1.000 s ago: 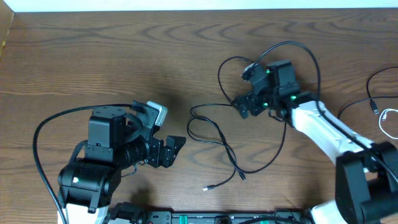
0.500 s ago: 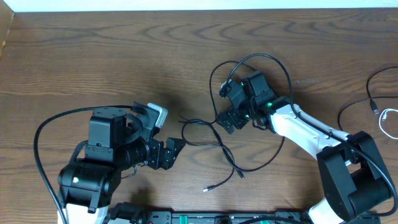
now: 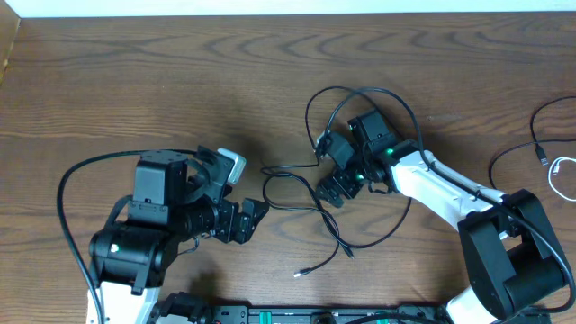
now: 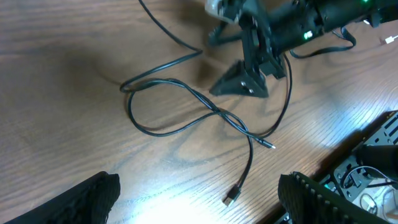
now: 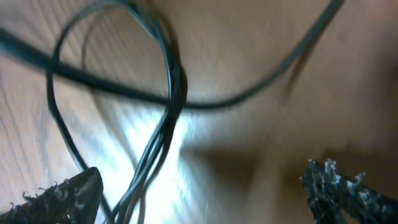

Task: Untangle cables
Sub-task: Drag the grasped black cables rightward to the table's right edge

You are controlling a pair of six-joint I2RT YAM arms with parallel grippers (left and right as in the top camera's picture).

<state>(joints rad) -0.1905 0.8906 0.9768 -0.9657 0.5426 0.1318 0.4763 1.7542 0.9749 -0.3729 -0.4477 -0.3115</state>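
Observation:
Thin black cables (image 3: pixel 297 200) lie tangled on the wooden table at the centre, with two plug ends (image 3: pixel 300 270) near the front. One strand loops (image 3: pixel 360 93) over and behind my right wrist. My right gripper (image 3: pixel 331 182) is open, low over the tangle; in the right wrist view the blurred strands (image 5: pixel 166 99) run between its fingers (image 5: pixel 199 199), close to the left one. My left gripper (image 3: pixel 250 219) is open and empty, left of the tangle. The left wrist view shows the cable loop (image 4: pixel 171 106), a plug (image 4: pixel 231 198), my own jaws (image 4: pixel 199 208) and the right gripper (image 4: pixel 245 81).
More cables lie at the right table edge: a black one (image 3: pixel 538 135) and a white one (image 3: pixel 560 175). The left arm's own thick black wire (image 3: pixel 67 193) arcs at the left. An equipment rail (image 3: pixel 297 315) runs along the front edge.
My right gripper has moved left and toward the front, down over the tangle, and the cable loop around its wrist came along. The left arm shifted slightly.

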